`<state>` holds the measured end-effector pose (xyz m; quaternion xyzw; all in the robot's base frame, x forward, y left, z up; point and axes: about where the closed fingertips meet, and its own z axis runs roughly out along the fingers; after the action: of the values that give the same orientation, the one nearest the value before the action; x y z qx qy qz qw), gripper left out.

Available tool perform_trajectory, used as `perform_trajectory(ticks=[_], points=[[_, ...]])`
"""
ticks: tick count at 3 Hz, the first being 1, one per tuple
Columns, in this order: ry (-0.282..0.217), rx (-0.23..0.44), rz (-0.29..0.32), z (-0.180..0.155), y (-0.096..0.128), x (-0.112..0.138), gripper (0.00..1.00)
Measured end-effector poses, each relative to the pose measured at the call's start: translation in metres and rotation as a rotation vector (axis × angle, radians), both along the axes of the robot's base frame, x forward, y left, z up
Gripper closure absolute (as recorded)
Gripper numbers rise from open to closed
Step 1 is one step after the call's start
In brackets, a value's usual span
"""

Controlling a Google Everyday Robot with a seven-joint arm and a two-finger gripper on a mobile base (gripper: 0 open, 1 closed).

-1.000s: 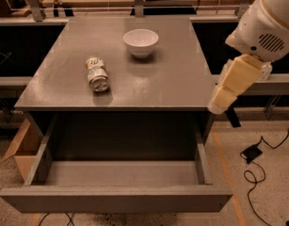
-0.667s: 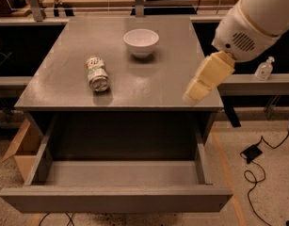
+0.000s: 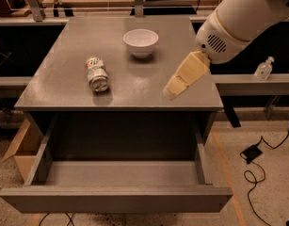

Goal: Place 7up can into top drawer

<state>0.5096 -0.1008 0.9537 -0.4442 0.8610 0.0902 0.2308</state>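
Observation:
The 7up can (image 3: 97, 74) lies on its side on the grey cabinet top (image 3: 64, 79), left of centre, silver end toward me. The top drawer (image 3: 120, 180) stands pulled out below the cabinet top, and nothing shows inside it. My gripper (image 3: 171, 92), cream-coloured, hangs from the white arm (image 3: 238, 18) over the right part of the cabinet top, well to the right of the can and apart from it. It holds nothing.
A white bowl (image 3: 141, 42) stands upright at the back centre of the cabinet top. A cardboard box (image 3: 19, 149) sits on the floor at the left. A black cable and plug (image 3: 251, 152) lie on the floor at the right. A small clear bottle (image 3: 264, 69) stands on the right ledge.
My arm and gripper have moved left, from beside the cabinet's right edge to above its top. The can, bowl and drawer have not moved.

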Motion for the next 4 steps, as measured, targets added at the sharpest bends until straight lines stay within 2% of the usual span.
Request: perform_trajectory(ticks=[1,2,3,4], points=[[0.034,0.011,-0.002,-0.003,0.018,0.011,0.00],[0.059,0.026,0.016,0.001,0.052,0.022,0.00],[0.074,0.006,-0.007,0.001,0.079,0.032,0.00],[0.104,-0.044,-0.066,-0.008,0.102,0.046,0.00]])
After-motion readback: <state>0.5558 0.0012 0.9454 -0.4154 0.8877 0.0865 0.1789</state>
